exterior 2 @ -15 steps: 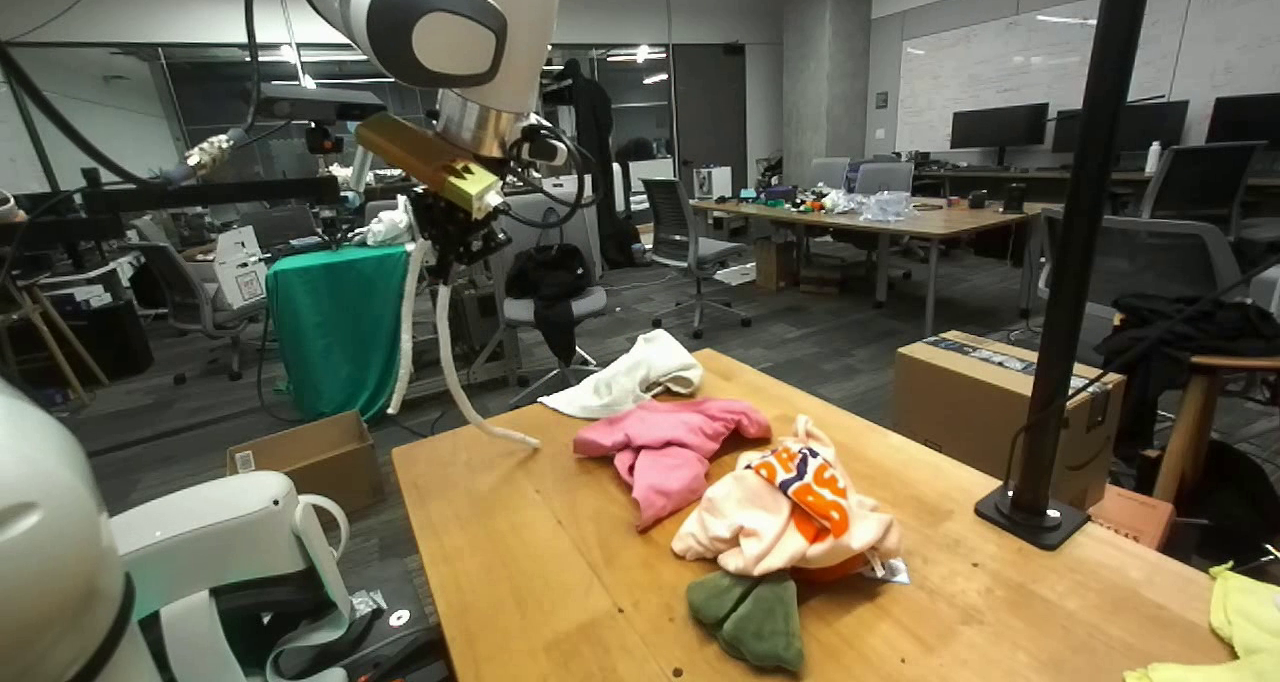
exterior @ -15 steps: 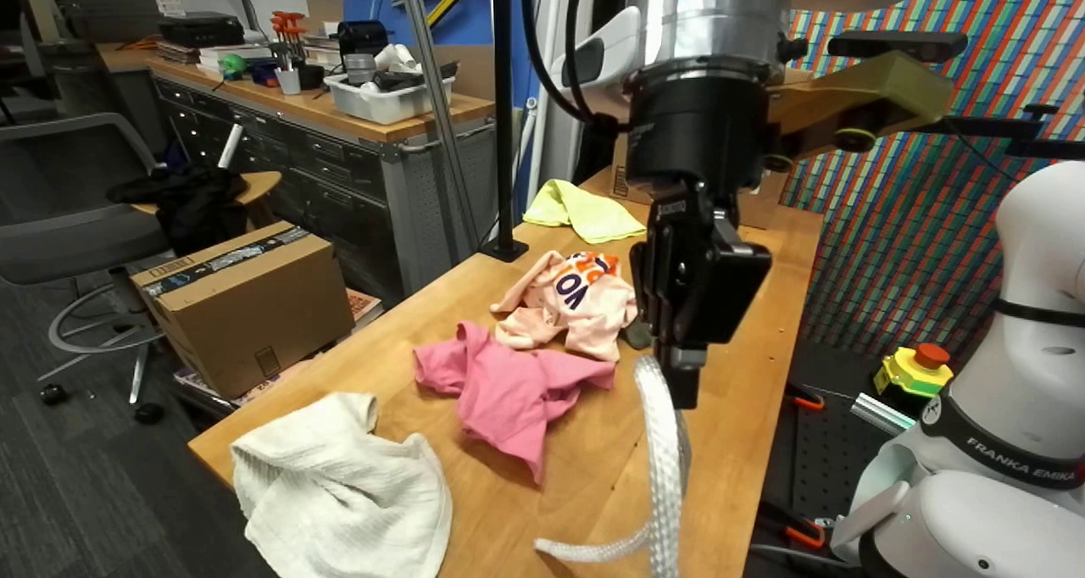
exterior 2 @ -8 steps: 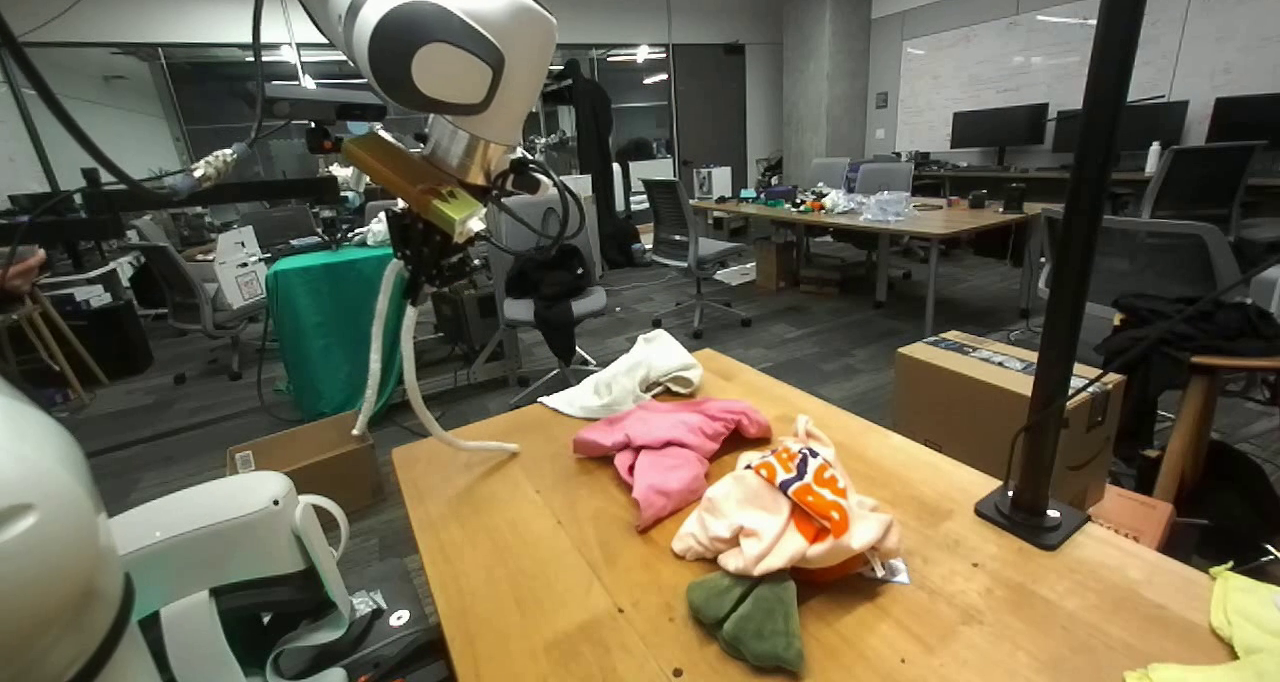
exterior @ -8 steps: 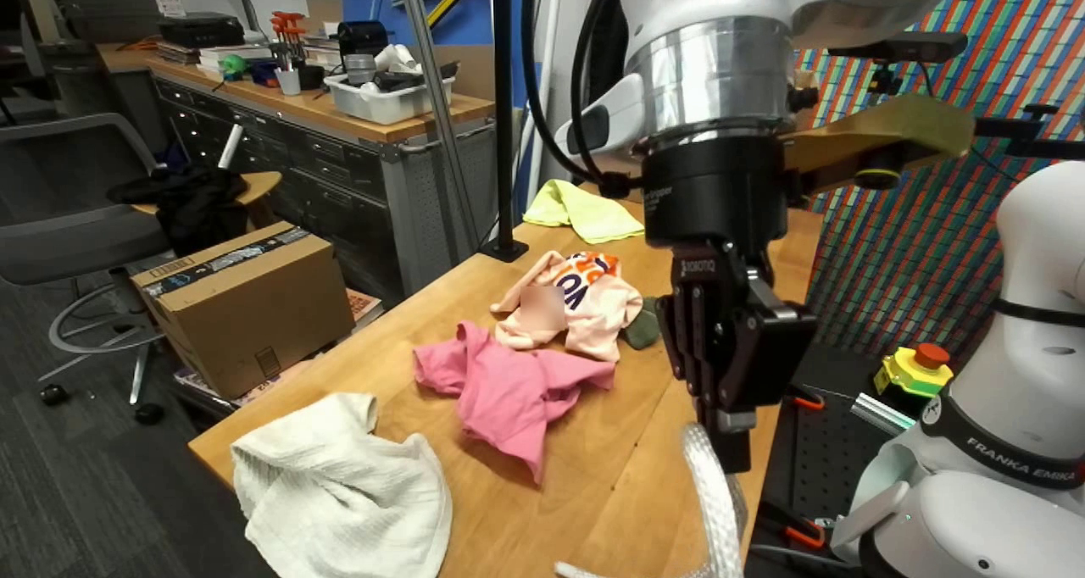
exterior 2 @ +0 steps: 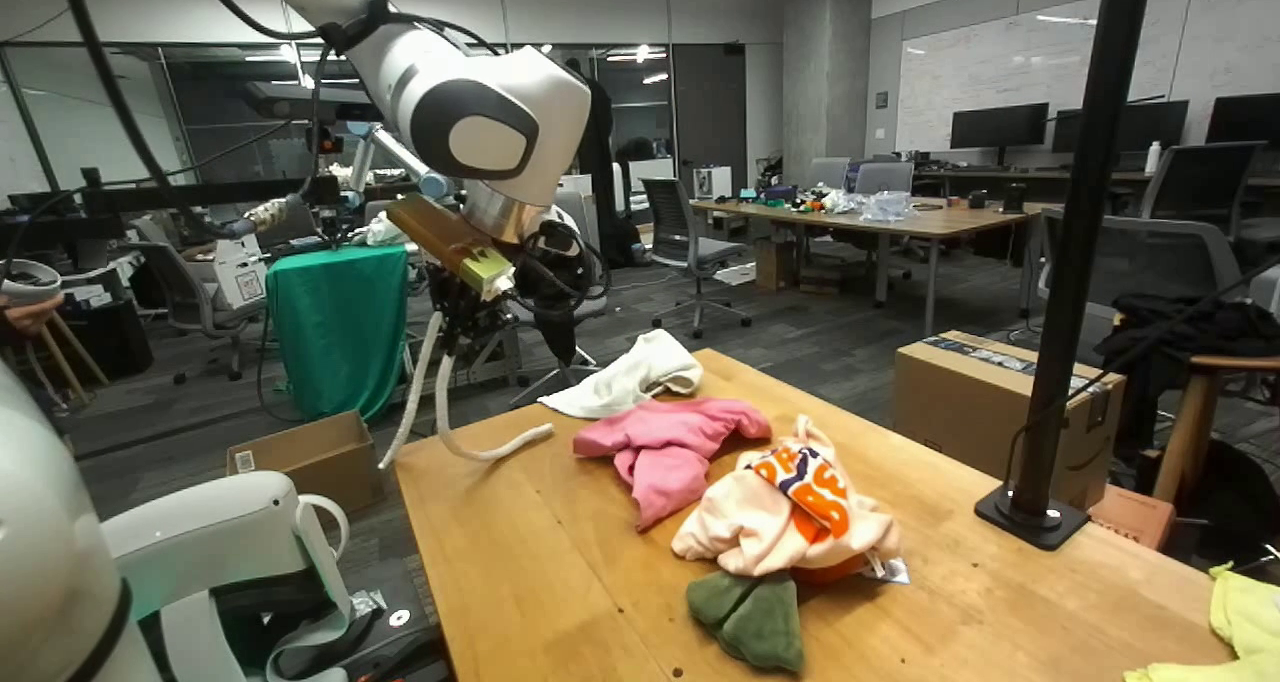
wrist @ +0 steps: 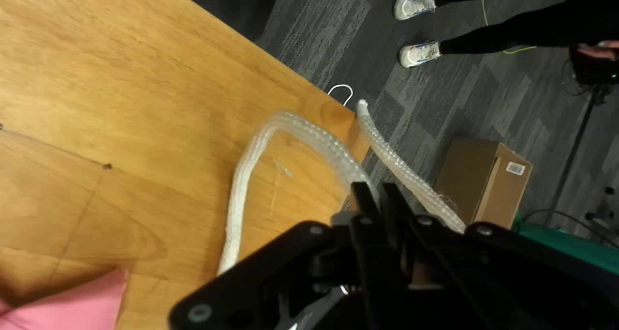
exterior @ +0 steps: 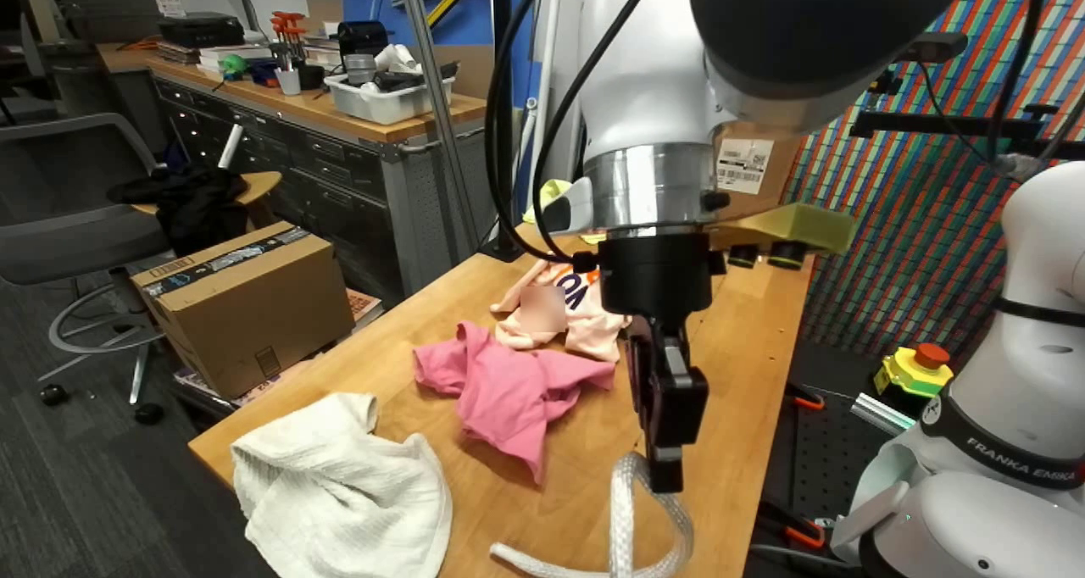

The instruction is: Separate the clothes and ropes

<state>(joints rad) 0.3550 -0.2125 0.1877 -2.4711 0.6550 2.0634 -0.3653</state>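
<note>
My gripper (wrist: 376,188) is shut on the white rope (wrist: 237,199), above the table's near corner. Two strands of it hang from the fingers. In an exterior view one strand (exterior 2: 445,402) bends onto the wood, while the end of the other dangles by the table edge. Of the clothes, the white cloth (exterior: 339,485) and the pink cloth (exterior: 509,391) lie on the table beside the gripper. Farther along come a pale printed cloth (exterior 2: 780,522), with orange fabric under it, and a dark green piece (exterior 2: 745,617). A yellow-green cloth (exterior 2: 1250,622) is partly cut off there.
On the wooden table (exterior 2: 560,562) stands a black post (exterior 2: 1065,312). An open cardboard box (exterior 2: 310,462) sits on the floor past the corner, near a green-draped stand (exterior 2: 335,332). Someone's shoes (wrist: 418,54) show on the floor. A closed box (exterior: 246,315) is beside the table.
The gripper has come lower with the rope in it, swinging first toward the table's edge and then back over the wood. The rope's end has shifted along the table. The clothes have not moved.
</note>
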